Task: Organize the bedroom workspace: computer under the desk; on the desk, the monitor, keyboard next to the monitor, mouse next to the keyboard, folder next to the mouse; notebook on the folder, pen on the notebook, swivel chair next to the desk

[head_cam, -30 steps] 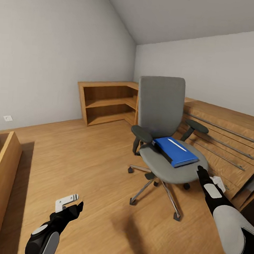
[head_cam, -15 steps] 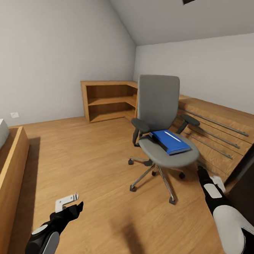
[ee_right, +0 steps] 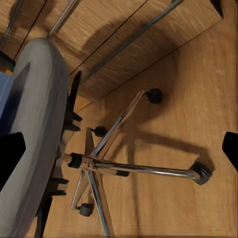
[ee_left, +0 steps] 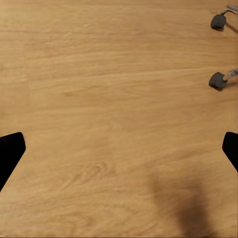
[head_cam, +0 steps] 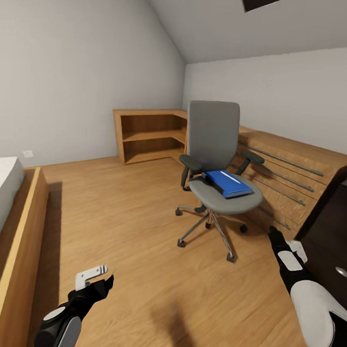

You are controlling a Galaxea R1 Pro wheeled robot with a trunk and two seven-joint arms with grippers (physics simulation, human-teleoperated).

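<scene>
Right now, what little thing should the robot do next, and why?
Probably roll a bit closer to the swivel chair. The blue folder lies on its seat with a white pen on top, and both end effectors, left and right, hang open over bare floor, apparently short of the seat.

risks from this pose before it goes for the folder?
1. The pen lies loose on the folder; tilting the folder could roll it off.
2. The swivel chair stands on casters; a nudge may roll it away.
3. The right pincer is near the dark desk; a swing could clip it.
</scene>
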